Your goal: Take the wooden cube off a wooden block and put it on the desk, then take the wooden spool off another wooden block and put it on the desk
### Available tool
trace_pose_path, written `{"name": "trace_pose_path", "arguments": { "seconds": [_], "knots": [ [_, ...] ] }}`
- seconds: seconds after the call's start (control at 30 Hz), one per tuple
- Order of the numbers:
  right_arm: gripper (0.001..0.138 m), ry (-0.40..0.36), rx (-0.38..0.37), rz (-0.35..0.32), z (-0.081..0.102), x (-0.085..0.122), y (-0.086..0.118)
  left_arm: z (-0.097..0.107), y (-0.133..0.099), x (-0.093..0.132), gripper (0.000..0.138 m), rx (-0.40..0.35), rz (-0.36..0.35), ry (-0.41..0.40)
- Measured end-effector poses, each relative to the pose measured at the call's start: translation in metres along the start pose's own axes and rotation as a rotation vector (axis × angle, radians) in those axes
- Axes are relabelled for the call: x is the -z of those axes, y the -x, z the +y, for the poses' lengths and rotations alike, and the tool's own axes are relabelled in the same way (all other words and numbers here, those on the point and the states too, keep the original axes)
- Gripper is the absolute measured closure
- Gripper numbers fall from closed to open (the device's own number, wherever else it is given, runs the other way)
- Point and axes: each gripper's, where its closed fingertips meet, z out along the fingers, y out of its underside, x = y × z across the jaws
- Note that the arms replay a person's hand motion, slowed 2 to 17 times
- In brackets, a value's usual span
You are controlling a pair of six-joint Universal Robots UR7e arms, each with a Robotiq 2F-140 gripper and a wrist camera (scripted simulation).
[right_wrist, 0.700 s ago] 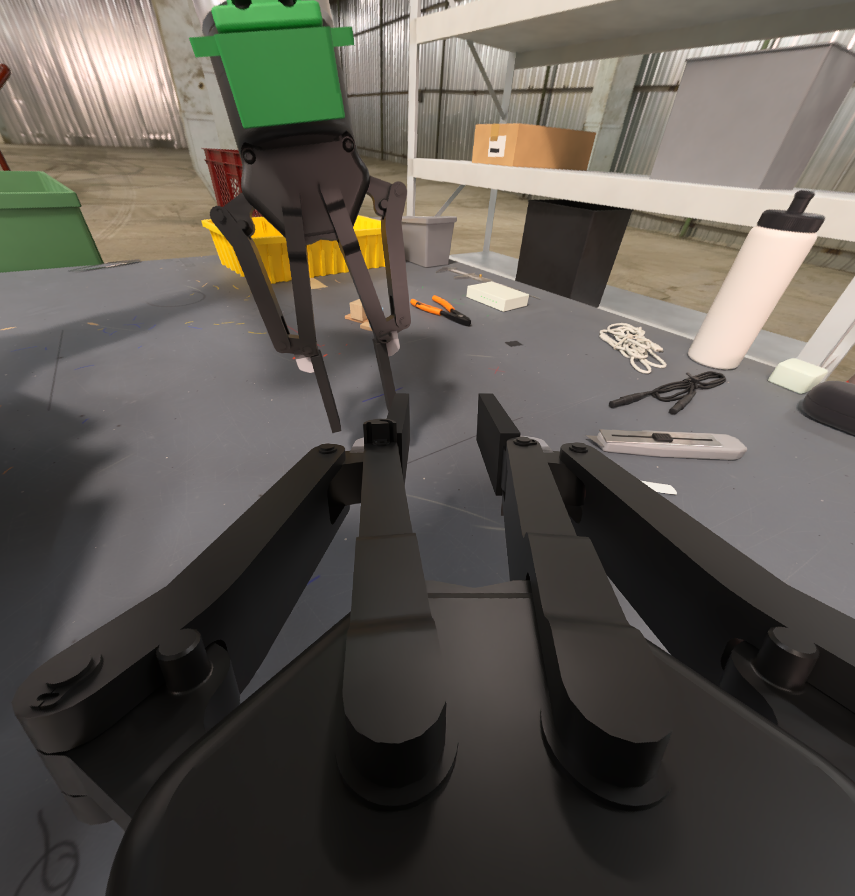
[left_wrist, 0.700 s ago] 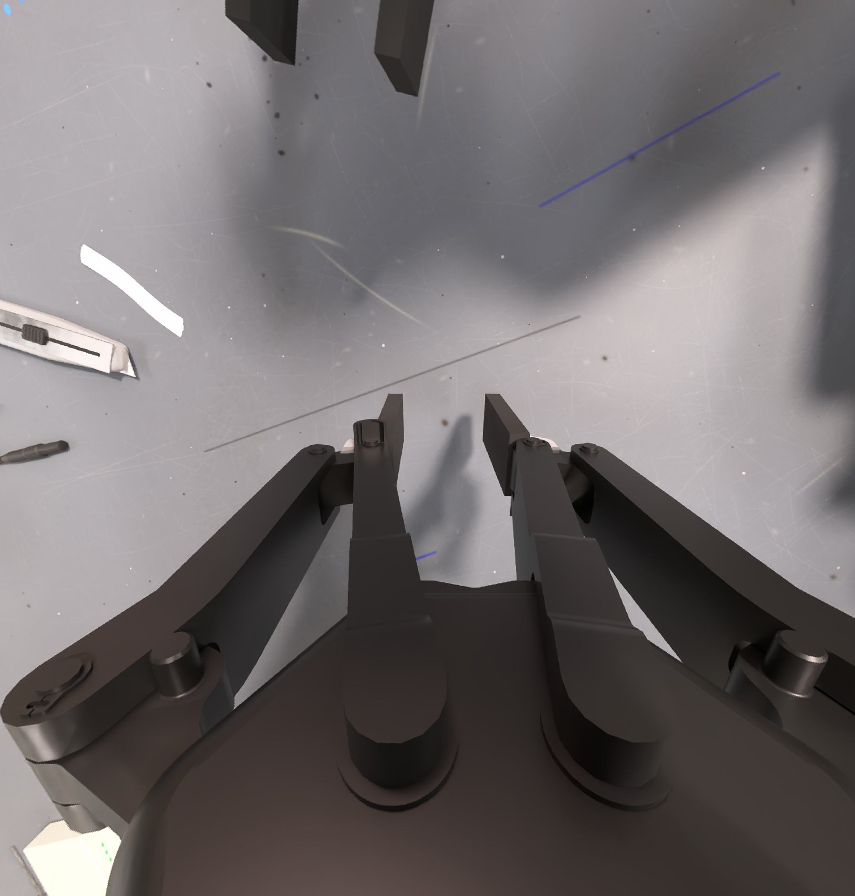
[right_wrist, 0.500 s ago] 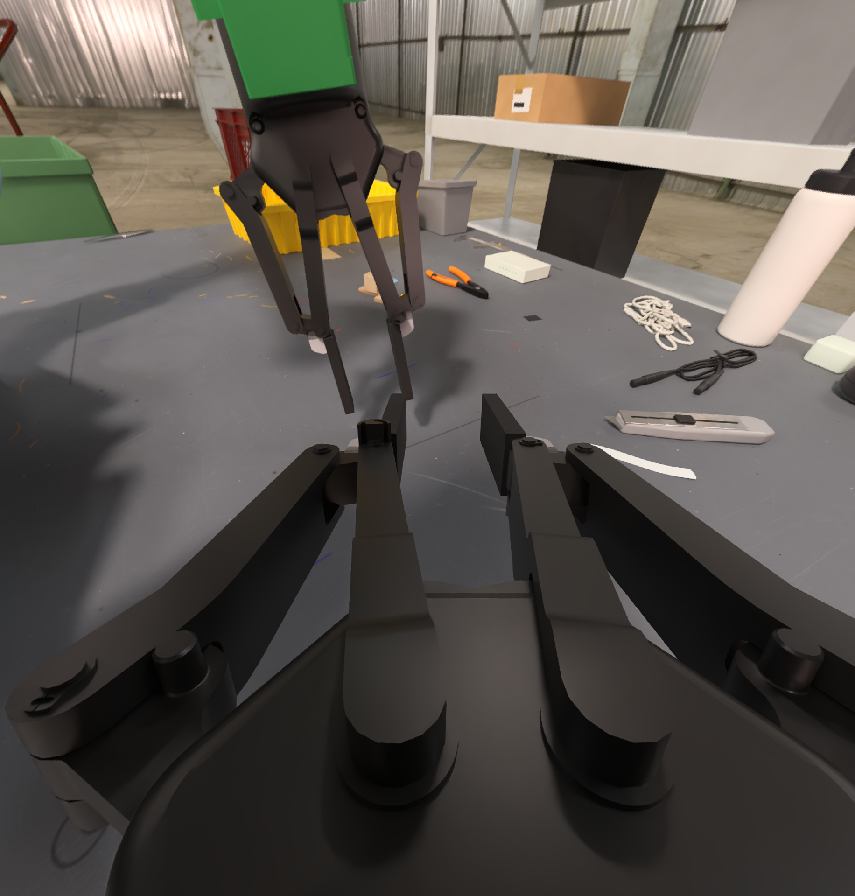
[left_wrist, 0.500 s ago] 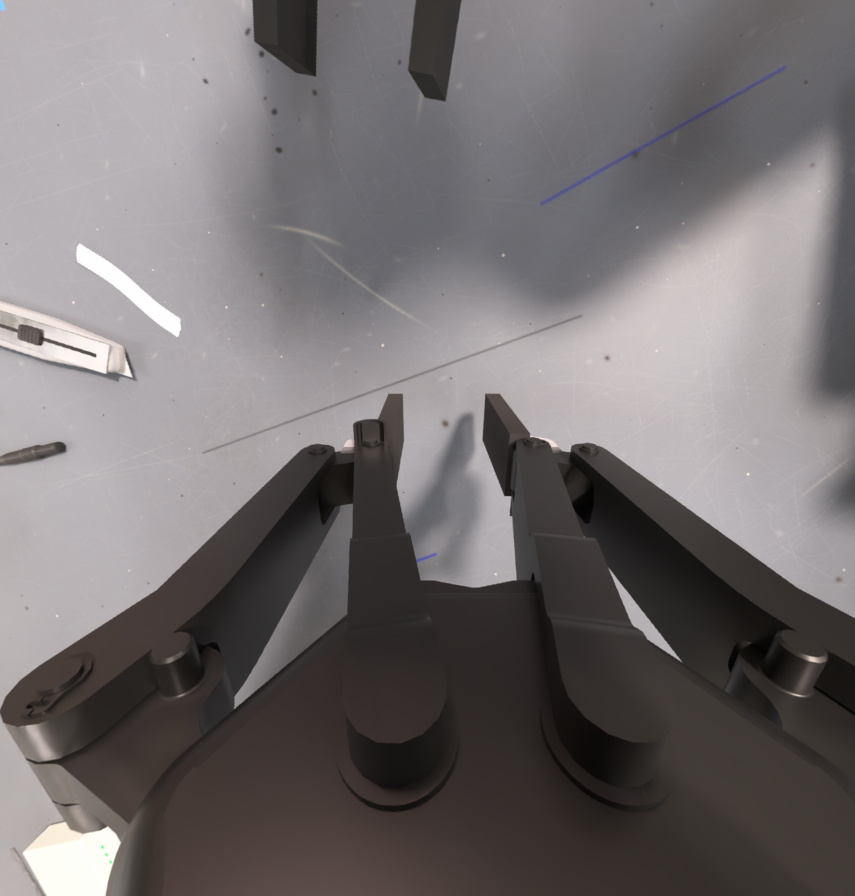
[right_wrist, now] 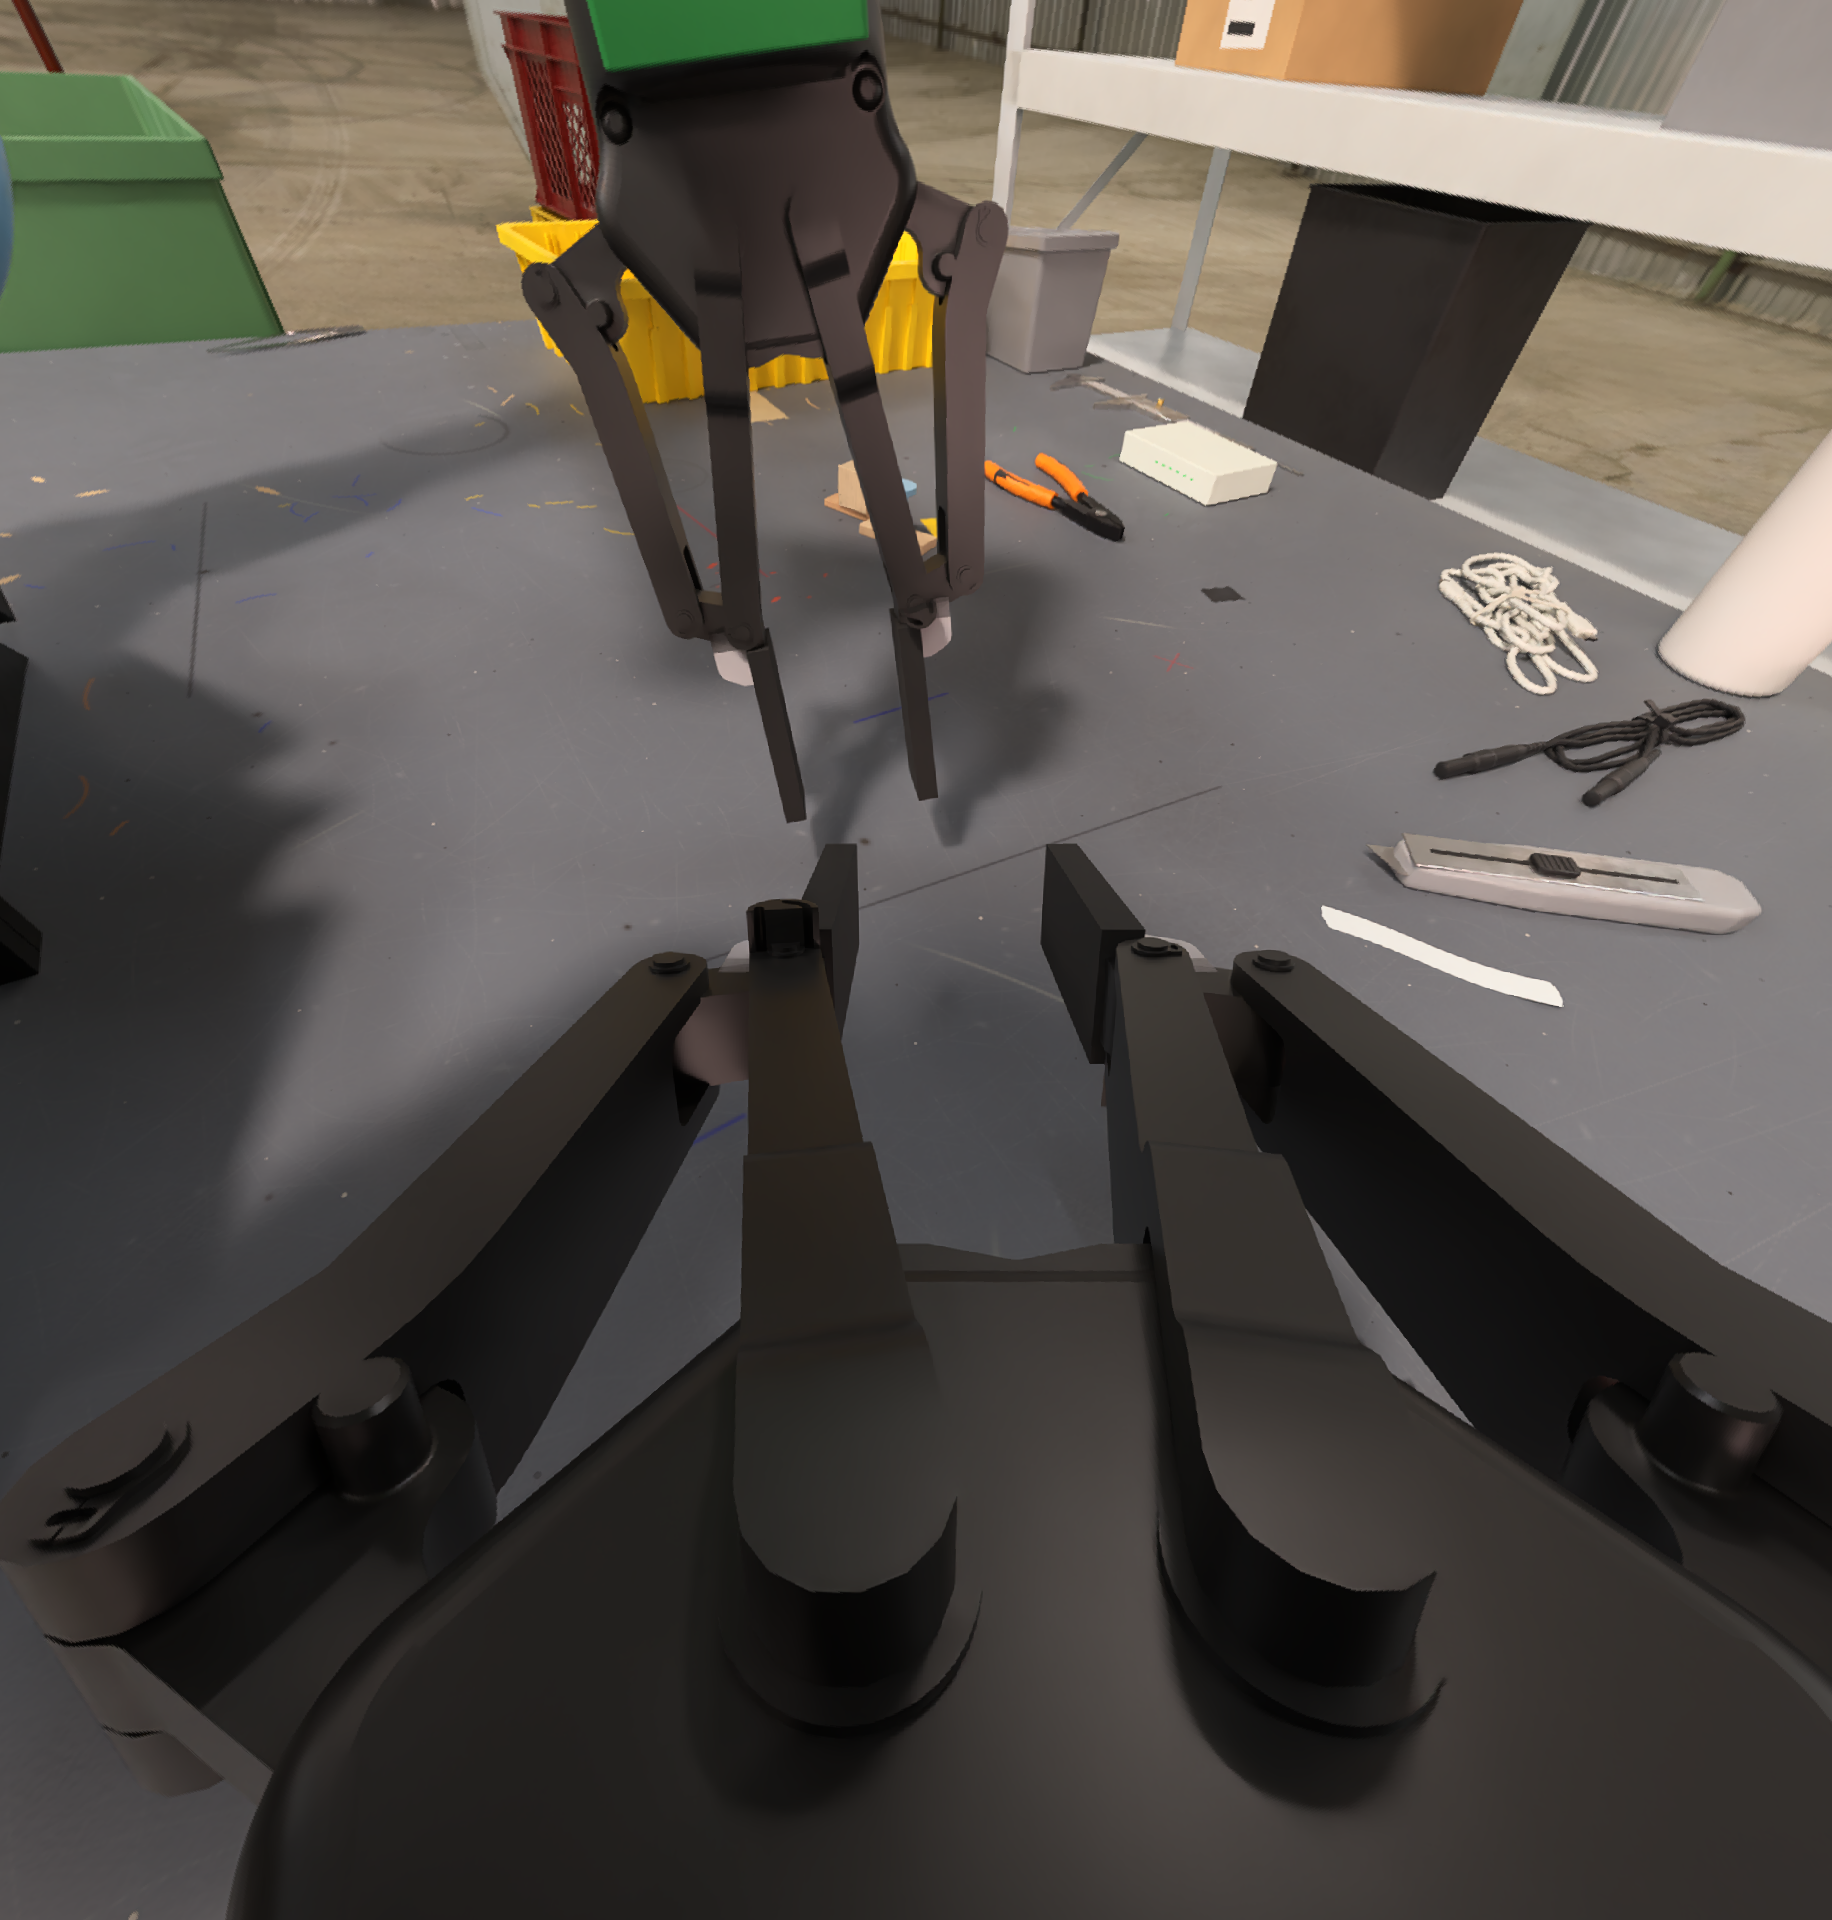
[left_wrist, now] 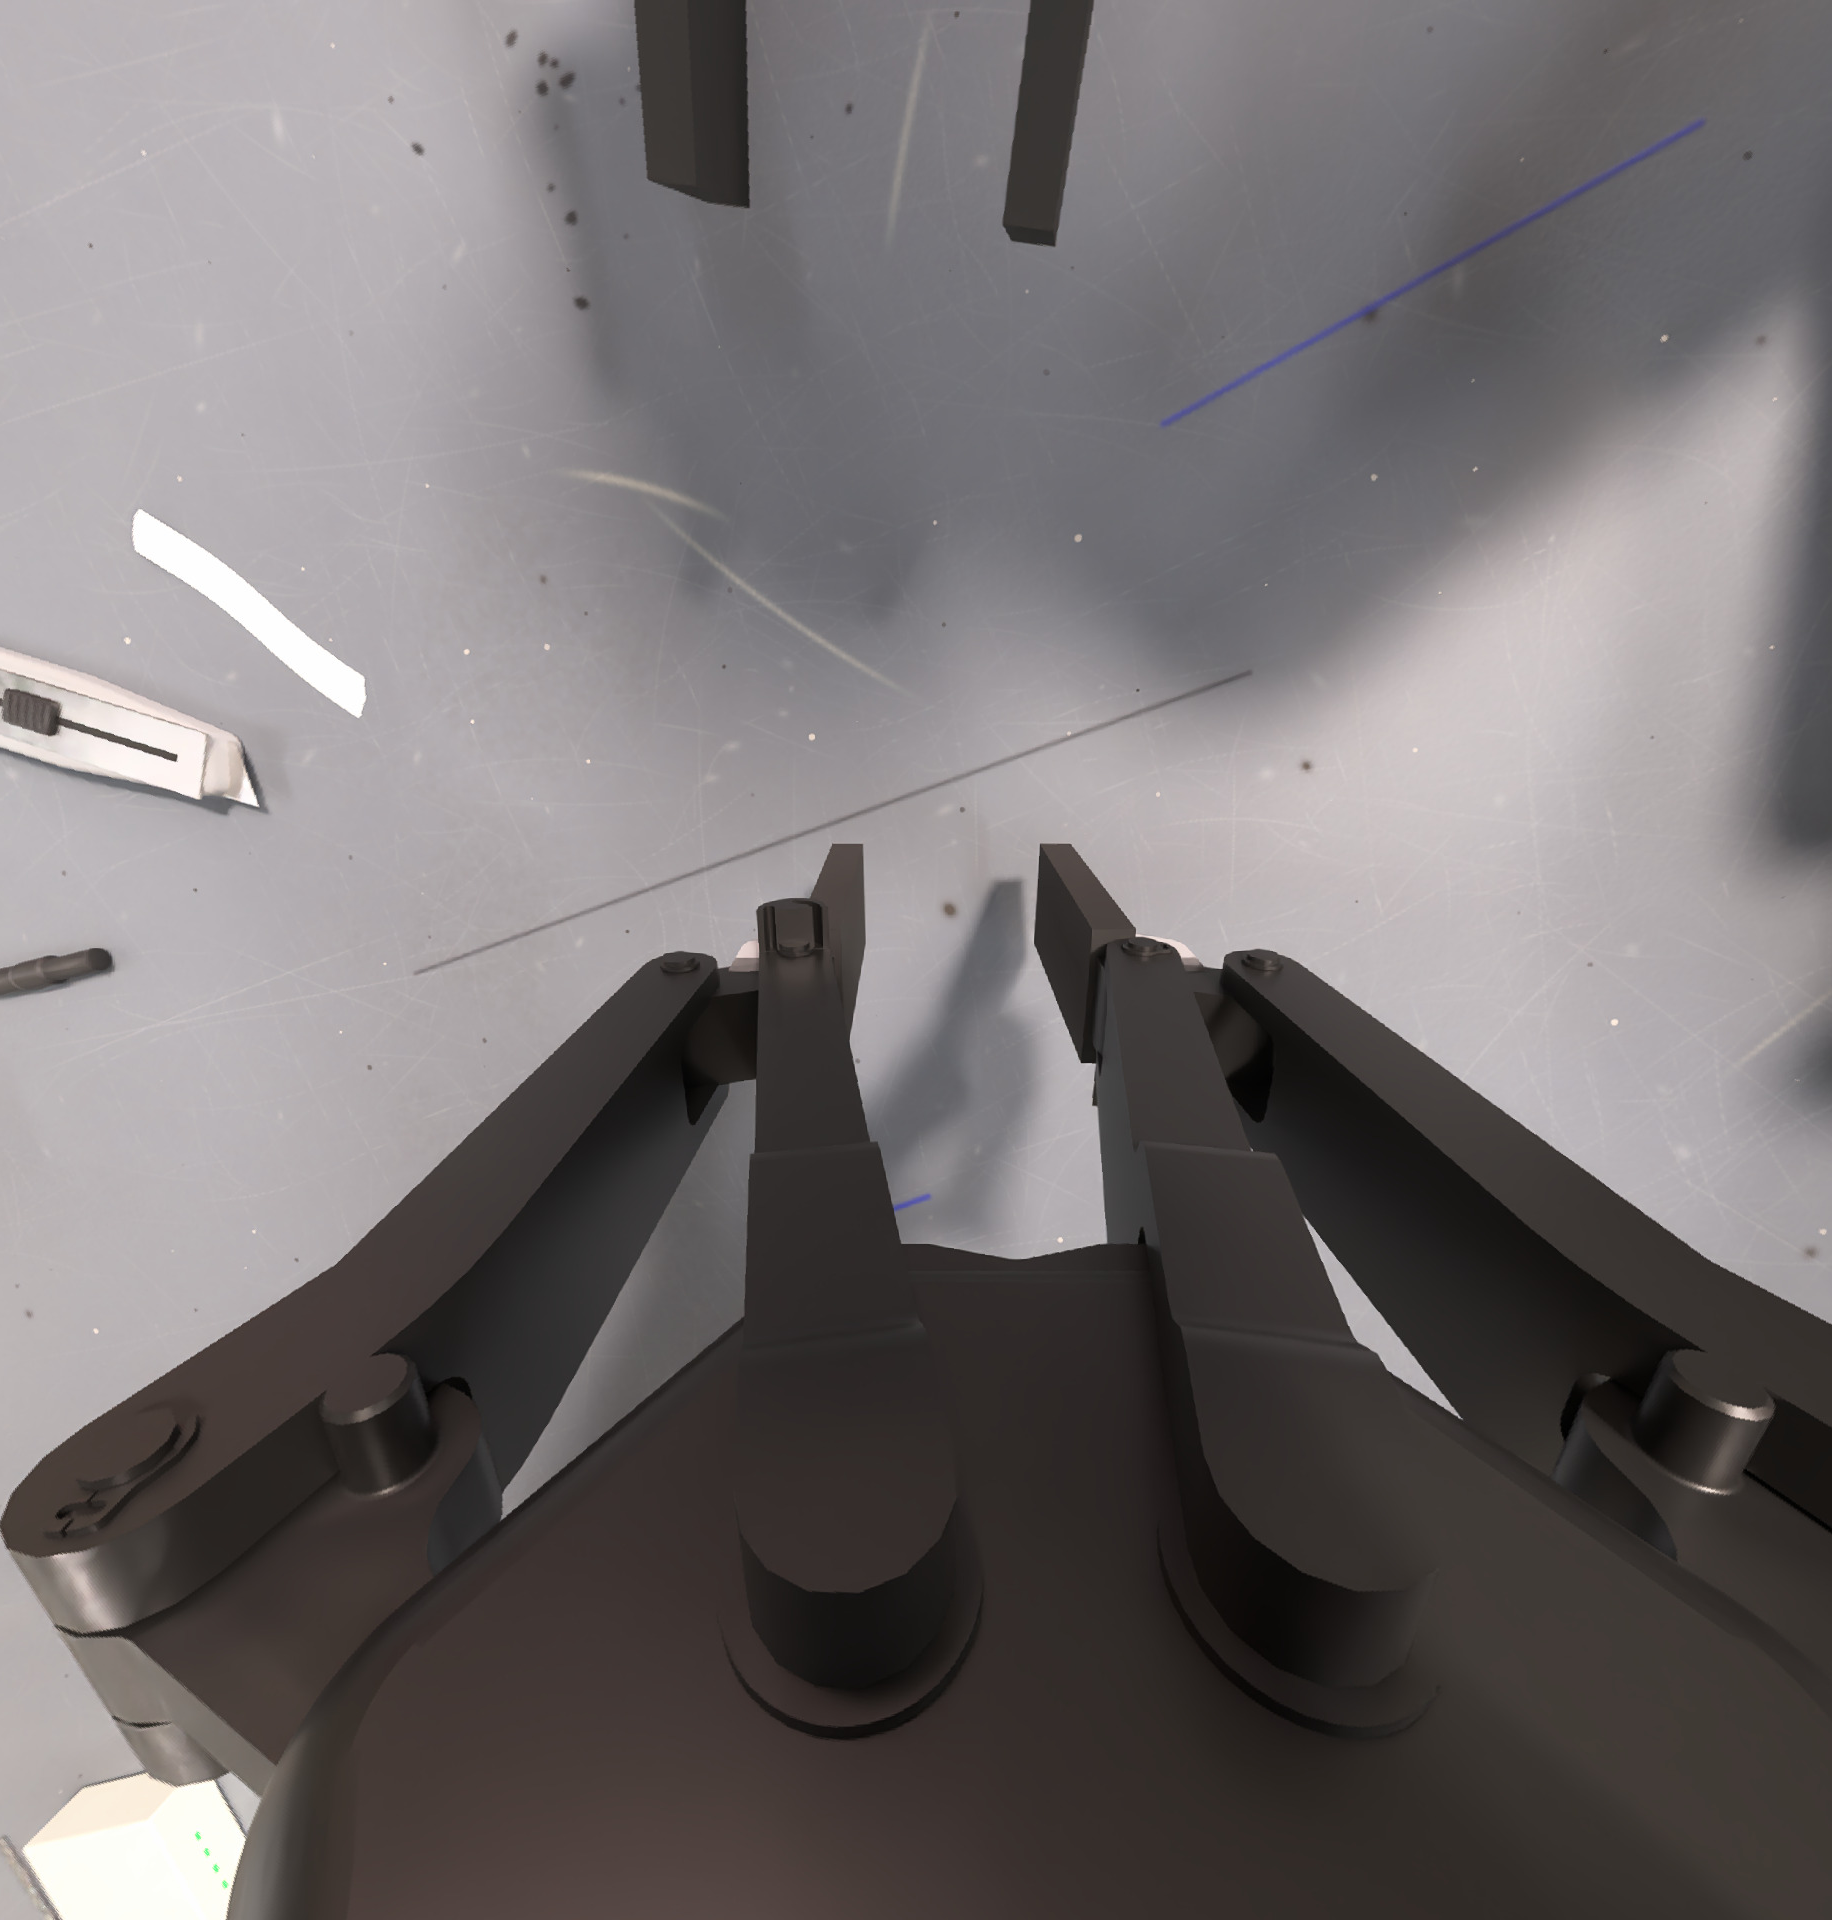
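Far beyond left hand (right_wrist: pixel 858 805), wooden pieces (right_wrist: pixel 870 504) on desk (right_wrist: pixel 392 727); both hands released, empty.

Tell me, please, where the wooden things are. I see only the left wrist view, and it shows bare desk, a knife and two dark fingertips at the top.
Observer: Small wooden pieces lie on the desk beyond the left gripper, partly hidden behind it. I cannot tell whether they are the cube or the spool.
Operator: Whose fingertips are those at the top?
Observer: They belong to the right gripper, which is open and empty.
Operator: Is anything close to the wood?
Observer: Orange pliers lie just to the right of it in the right wrist view.
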Motion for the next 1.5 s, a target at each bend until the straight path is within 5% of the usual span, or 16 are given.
{"name": "trace_pose_path", "arguments": {
  "seconds": [1.5],
  "knots": [
    [0.088, 0.043, 0.018, -0.034, 0.002, -0.006, 0.013, 0.003, -0.001, -0.001, 0.094, 0.001, -0.003, -0.010]
  ]
}}
